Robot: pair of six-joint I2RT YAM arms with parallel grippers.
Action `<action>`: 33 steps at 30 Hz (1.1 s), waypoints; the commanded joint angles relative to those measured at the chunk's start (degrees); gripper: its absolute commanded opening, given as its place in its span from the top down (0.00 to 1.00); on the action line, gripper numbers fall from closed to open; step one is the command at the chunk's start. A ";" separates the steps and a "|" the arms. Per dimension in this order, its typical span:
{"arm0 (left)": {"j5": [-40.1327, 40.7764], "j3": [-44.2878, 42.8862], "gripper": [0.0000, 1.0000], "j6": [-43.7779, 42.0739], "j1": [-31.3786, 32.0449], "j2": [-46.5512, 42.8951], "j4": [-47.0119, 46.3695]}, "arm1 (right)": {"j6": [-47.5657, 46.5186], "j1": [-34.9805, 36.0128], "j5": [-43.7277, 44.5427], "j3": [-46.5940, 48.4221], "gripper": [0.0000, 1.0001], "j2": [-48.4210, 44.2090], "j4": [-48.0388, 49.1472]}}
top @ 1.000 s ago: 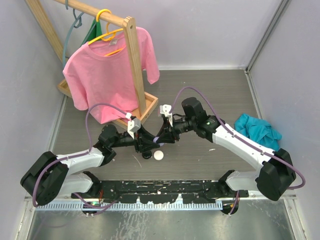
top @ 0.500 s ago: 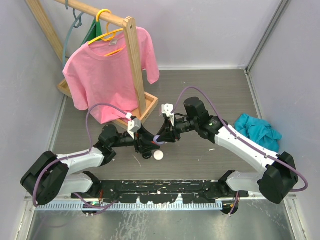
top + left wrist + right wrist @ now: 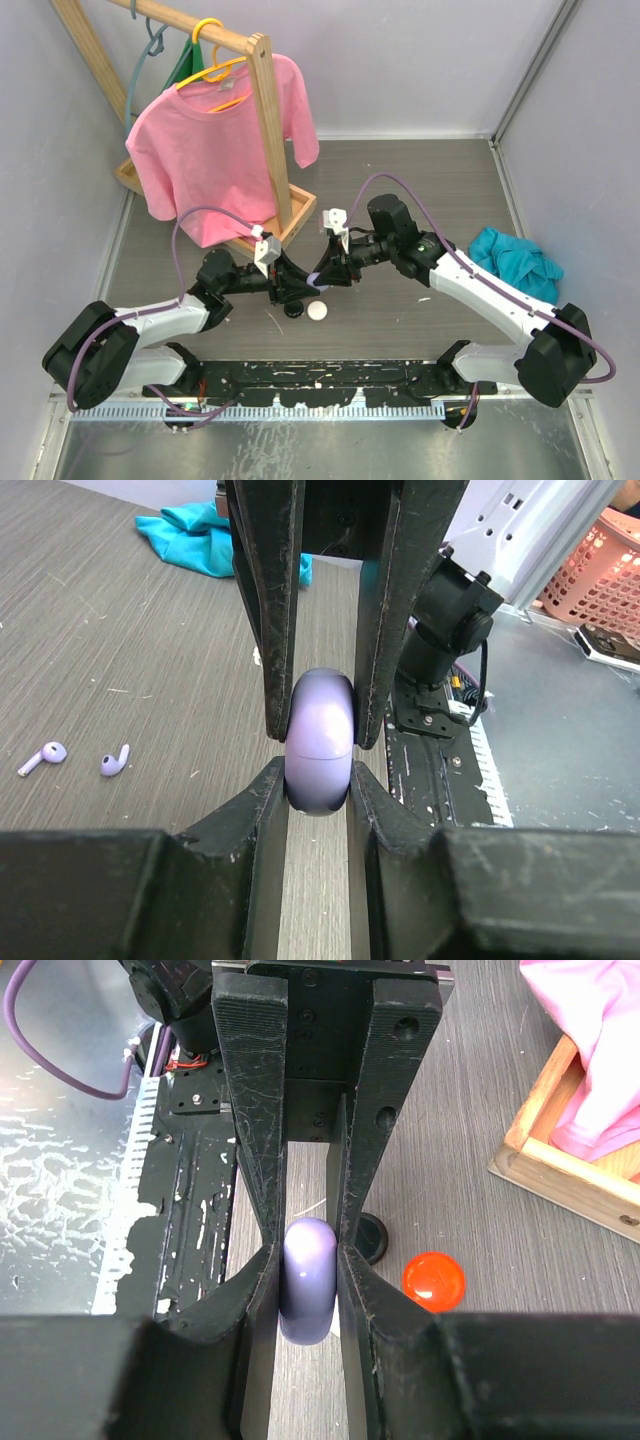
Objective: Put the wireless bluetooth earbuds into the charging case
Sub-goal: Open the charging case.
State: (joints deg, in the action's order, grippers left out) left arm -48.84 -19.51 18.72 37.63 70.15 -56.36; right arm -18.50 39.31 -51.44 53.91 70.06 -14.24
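L hand [image 3: 318,770] closed on case [image 3: 320,735]; earbuds [image 3: 113,765] L-wrist-only.

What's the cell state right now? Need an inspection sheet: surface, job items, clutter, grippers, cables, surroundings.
Surface: grey wood-grain table; no spills seen.
Job's things: purple charging case pinched between both grippers, lid looks closed; two purple earbuds lie loose on the table, not inserted.
Clutter: white round case, orange-red round case, black round item, teal cloth.
Grippers: left gripper shut on the purple case; right gripper shut on it from the opposite side.
Cables: purple cables arch over both arms, off the table items.
Surroundings: wooden rack with pink T-shirt far left; basket beyond the table.
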 commanded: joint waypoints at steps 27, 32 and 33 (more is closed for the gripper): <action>0.50 3.09 1.00 -10.93 0.86 -4.89 -5.22 | 0.73 0.69 16.39 4.09 0.38 -5.31 -0.23; 1.97 3.25 1.00 -11.63 0.92 -5.44 -4.37 | 2.54 0.68 16.90 4.53 0.38 -4.77 0.02; 1.95 3.26 1.00 -11.68 0.95 -5.51 -4.33 | 2.77 0.69 17.01 4.42 0.37 -4.88 0.27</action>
State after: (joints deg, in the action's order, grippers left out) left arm -48.16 -16.32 8.95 38.30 66.30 -57.17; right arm -17.41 40.01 -36.05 55.75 65.63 -16.34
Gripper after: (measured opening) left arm 0.255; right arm 0.620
